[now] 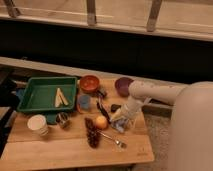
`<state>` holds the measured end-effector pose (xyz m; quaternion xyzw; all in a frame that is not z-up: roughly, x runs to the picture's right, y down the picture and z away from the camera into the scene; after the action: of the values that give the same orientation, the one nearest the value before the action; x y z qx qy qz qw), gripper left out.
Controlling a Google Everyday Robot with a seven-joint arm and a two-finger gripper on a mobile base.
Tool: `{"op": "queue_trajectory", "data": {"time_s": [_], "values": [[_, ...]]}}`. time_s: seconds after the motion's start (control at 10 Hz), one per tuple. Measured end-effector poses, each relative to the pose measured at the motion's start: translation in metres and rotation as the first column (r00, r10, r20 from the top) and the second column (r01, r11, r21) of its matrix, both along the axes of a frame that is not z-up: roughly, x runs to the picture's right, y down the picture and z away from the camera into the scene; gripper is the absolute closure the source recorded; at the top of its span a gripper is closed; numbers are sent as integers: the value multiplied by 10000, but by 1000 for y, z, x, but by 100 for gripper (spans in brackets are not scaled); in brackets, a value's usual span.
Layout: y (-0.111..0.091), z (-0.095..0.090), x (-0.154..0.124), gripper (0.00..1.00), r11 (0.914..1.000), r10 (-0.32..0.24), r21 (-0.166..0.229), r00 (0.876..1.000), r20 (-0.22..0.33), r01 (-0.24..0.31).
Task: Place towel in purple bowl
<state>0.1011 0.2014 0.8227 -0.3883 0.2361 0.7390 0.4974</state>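
The purple bowl point(123, 86) stands at the back right of the wooden table point(60, 150). The towel point(121, 125), a pale blue and white crumpled cloth, lies on the table in front of the bowl, near the right edge. My gripper point(119, 116) is at the end of the white arm point(150, 92), which reaches in from the right. It is down on the towel's upper left part and hides part of it.
A green tray point(30, 97) with wooden sticks sits at left. An orange bowl point(90, 83), a blue cup point(84, 102), a metal cup point(62, 119), a white cup point(37, 123), an orange fruit point(101, 122), dark grapes point(91, 135) and a fork point(114, 141) crowd the middle.
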Motion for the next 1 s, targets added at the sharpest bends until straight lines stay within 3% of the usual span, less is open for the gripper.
{"op": "queue_trajectory", "data": {"time_s": [0.3, 0.6, 0.7, 1.0], "values": [[7, 5, -17, 64, 9997, -256, -28, 9991, 351, 257], [-11, -1, -8, 95, 9990, -274, 353, 9996, 73, 271], [-21, -4, -3, 99, 9982, -244, 543, 9997, -88, 249], [-49, -14, 20, 100, 9923, -105, 1221, 9961, -874, 212]]}}
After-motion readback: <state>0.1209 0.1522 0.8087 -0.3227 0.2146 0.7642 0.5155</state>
